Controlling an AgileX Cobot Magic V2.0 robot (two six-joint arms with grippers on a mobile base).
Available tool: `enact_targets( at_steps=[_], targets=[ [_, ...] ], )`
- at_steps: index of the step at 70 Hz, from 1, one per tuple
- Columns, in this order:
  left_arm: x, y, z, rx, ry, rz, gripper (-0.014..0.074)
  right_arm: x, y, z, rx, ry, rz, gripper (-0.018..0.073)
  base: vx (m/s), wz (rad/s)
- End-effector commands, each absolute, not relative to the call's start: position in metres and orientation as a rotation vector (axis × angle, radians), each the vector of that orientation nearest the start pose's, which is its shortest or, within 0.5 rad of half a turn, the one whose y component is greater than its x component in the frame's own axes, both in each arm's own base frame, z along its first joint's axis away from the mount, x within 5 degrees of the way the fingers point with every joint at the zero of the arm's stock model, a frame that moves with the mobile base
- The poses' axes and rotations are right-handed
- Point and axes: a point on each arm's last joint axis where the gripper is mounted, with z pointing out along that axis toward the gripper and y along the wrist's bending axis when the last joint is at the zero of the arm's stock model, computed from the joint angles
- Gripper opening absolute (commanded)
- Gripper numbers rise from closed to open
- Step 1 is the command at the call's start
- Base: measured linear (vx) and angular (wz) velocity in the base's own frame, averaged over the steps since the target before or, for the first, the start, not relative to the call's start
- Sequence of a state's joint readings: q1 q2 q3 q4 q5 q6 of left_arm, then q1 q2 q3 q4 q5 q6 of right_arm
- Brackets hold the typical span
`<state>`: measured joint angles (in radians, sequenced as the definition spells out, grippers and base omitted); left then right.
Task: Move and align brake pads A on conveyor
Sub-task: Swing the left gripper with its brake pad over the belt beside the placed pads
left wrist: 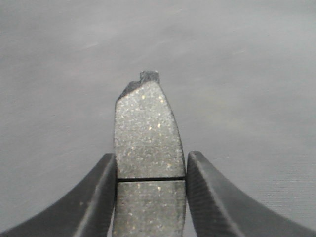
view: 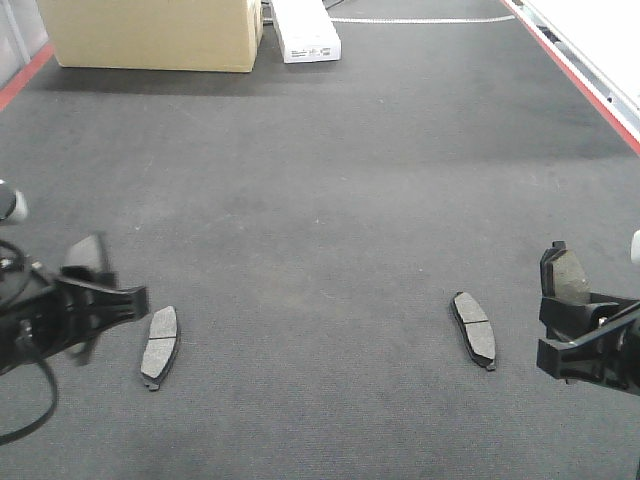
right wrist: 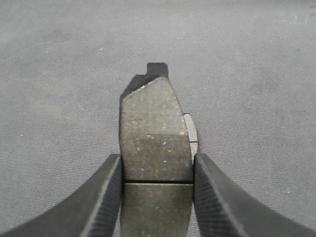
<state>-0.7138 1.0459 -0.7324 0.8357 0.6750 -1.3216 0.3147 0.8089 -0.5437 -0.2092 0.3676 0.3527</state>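
Two brake pads lie flat on the dark conveyor (view: pixel 320 200), grey faces up: one at the near left (view: pixel 160 347), one at the near right (view: pixel 474 329). My left gripper (view: pixel 100 295) is shut on a third pad (view: pixel 86 258), held off the belt just left of the left pad. In the left wrist view the fingers (left wrist: pixel 96 197) press both long edges of that pad (left wrist: pixel 147 133) at its cross groove. My right gripper (view: pixel 568 318) is shut on a fourth pad (view: pixel 569 276), right of the right pad. The right wrist view shows this pad (right wrist: pixel 155 133) clamped likewise, with a lying pad's edge (right wrist: pixel 191 132) peeking out behind.
A cardboard box (view: pixel 155 35) and a white carton (view: pixel 305 35) stand at the belt's far end. Red edge strips run along the left (view: pixel 25 75) and right (view: pixel 585 80) sides. A black cable (view: pixel 35 400) loops under my left arm.
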Motion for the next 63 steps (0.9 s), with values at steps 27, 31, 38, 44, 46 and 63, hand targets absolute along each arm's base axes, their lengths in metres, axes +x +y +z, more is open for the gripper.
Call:
enact_targets(
  at_steps=[27,31,38,44,46,63],
  targets=[
    [0.249,-0.186,0.309,0.041,2.255,-0.396,0.0233,0.160,0.045,0.303,-0.137,1.984,0.226,0.0036,0.00,0.00],
    [0.259,-0.196,0.301,0.024,2.310,-0.379,0.0237,0.160,0.045,0.303,-0.137,1.984,0.226,0.0036,0.00,0.00],
    [0.277,-0.204,0.284,-0.009,2.380,-0.305,0.0238,0.160,0.045,0.303,-0.137,1.984,0.226,0.0036,0.00,0.00],
    [0.288,-0.209,0.269,-0.013,2.415,-0.265,0.0239,0.160,0.045,0.303,-0.137,1.984,0.226,0.0036,0.00,0.00],
    [0.292,-0.212,0.262,-0.015,2.433,-0.254,0.0241,0.160,0.045,0.303,-0.137,1.984,0.226,0.0036,0.00,0.00],
    [0.313,-0.213,0.221,-0.101,2.526,-0.240,0.0245,0.160,0.045,0.303,-0.137,1.984,0.226,0.0036,0.00,0.00]
  ],
)
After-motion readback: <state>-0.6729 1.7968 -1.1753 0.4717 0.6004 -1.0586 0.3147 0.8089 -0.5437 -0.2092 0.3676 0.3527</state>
